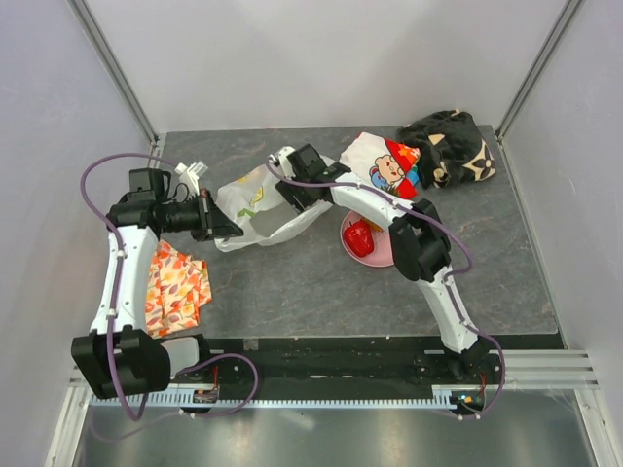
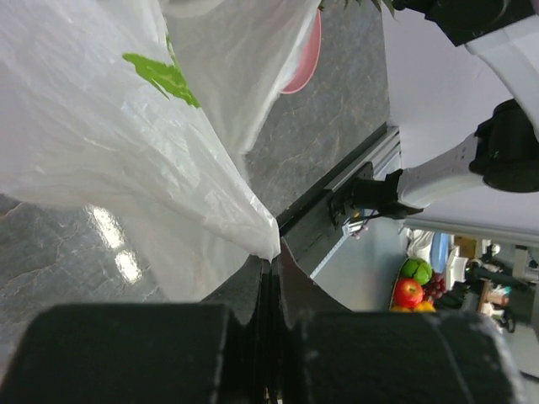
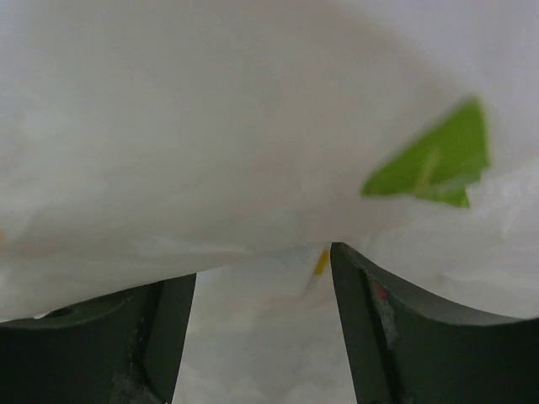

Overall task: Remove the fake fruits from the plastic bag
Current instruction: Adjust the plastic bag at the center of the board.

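Nearest, beside the left arm, an orange cloth (image 1: 175, 282) flat on the desk (image 1: 292, 287); no part in the job. Just beyond, left gripper (image 2: 271, 268) clenched on a corner of the bag (image 2: 126, 151), with the film drawn tight from the pinch.

Risk here, as a judgement: holds only a small fold, so may slip out on a lift or a shake; on a hard pull, may tear the thin film.

Further on, right gripper (image 3: 261, 278) with fingers spread apart, grasping nothing, bag film right across the tips. If closed now, could catch only plastic and no fruit, and then drag the bag against the left pinch. Cannot tell of any fruit inside: nothing solid visible through the film.

Past the right end of the bag, a red fruit (image 1: 359, 238) on a pink plate (image 1: 376, 259), outside the bag, near the right gripper but apart from it. At the far edge, a bear cloth (image 1: 384, 165) and a dark cloth (image 1: 450, 146).
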Controlling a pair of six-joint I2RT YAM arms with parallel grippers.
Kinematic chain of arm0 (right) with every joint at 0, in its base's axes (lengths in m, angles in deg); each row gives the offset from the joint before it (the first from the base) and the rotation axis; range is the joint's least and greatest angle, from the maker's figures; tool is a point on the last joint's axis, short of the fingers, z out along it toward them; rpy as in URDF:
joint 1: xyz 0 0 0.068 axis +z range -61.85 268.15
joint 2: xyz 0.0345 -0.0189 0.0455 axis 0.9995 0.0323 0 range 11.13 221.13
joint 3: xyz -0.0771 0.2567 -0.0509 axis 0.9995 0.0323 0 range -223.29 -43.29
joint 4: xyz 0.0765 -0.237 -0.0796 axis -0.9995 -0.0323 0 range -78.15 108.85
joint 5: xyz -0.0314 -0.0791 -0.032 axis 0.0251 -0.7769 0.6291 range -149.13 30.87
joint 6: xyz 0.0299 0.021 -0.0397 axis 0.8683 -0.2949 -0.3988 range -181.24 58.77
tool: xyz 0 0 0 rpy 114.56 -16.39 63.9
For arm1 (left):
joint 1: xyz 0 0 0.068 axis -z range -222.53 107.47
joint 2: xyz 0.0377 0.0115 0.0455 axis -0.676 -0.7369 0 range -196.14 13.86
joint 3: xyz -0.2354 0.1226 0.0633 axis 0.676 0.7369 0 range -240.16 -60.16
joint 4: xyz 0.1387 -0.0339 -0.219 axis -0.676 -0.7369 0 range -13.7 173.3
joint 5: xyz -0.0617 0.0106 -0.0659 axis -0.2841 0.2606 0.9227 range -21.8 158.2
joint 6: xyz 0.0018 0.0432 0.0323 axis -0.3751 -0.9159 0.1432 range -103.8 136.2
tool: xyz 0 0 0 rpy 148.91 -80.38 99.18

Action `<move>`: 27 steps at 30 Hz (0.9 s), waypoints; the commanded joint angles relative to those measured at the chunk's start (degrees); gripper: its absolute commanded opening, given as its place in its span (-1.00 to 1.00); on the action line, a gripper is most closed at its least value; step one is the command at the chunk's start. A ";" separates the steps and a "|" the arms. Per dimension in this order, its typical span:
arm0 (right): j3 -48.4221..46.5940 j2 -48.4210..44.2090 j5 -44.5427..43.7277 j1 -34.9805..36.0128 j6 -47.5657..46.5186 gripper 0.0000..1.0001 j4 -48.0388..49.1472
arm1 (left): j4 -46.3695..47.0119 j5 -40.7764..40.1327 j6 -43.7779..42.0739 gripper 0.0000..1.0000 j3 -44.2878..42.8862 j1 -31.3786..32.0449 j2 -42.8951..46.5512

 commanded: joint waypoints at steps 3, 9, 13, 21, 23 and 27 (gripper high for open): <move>11.80 -16.99 4.11 2.40 -1.48 0.40 -5.66 | -17.13 -0.24 -13.57 -0.97 -9.73 -0.51 5.35; 20.42 -28.15 4.11 7.23 -2.80 0.39 -7.33 | -23.65 5.05 -17.09 -0.97 -18.87 -0.43 7.90; 22.71 -30.10 9.63 8.11 -2.89 0.41 -6.63 | -23.13 5.32 -15.44 -0.97 -16.78 -0.43 9.75; 16.64 -26.41 32.10 8.55 -12.09 0.12 -6.55 | -14.53 -4.35 -7.70 -0.97 -4.29 -0.43 6.24; 17.70 -26.50 36.08 8.99 -15.80 0.03 -5.58 | -12.85 -5.40 -6.55 -0.97 -4.46 -0.43 5.01; 15.33 -25.26 39.44 9.87 -18.26 -0.16 -7.07 | -9.43 -8.74 -3.83 -0.97 -6.13 -0.43 4.91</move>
